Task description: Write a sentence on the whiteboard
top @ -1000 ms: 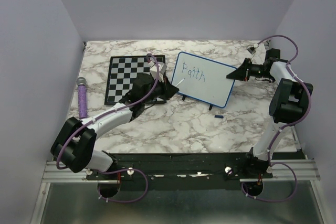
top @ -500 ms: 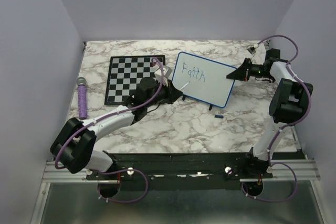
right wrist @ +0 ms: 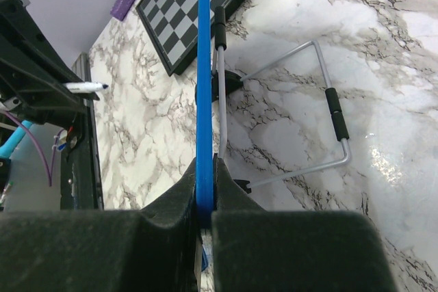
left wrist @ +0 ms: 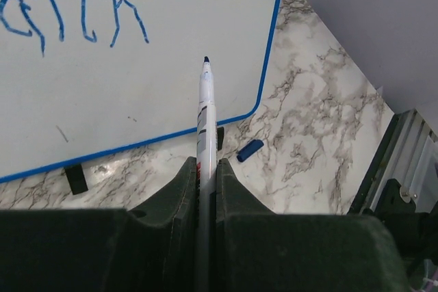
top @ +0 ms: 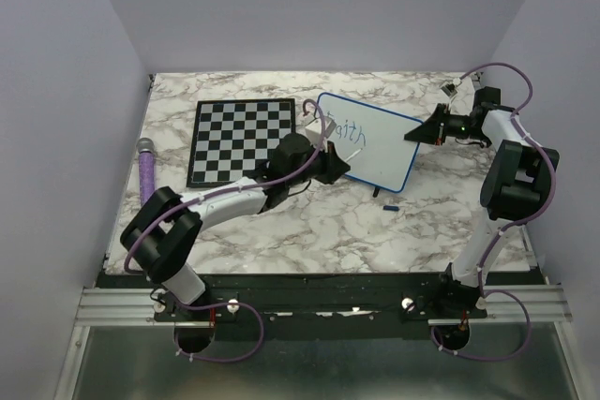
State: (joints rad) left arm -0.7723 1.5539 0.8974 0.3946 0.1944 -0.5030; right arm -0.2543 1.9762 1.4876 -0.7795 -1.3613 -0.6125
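Observation:
The whiteboard, white with a blue frame, stands tilted on its wire stand at the back right of the marble table. Blue handwriting, the start of the sentence, runs along its top; it reads "Faith", with the first letter hidden by my left arm in the top view. My left gripper is shut on a white marker. The marker's blue tip points at the blank lower right part of the board; contact is not clear. My right gripper is shut on the whiteboard's blue right edge.
A black-and-white chessboard lies left of the whiteboard. A purple microphone lies near the left wall. The marker's blue cap rests on the table in front of the board. The wire stand spreads behind it.
My left arm has swung right along the board's front, carrying the marker from the board's left edge to below the written word. The right arm and board have stayed put.

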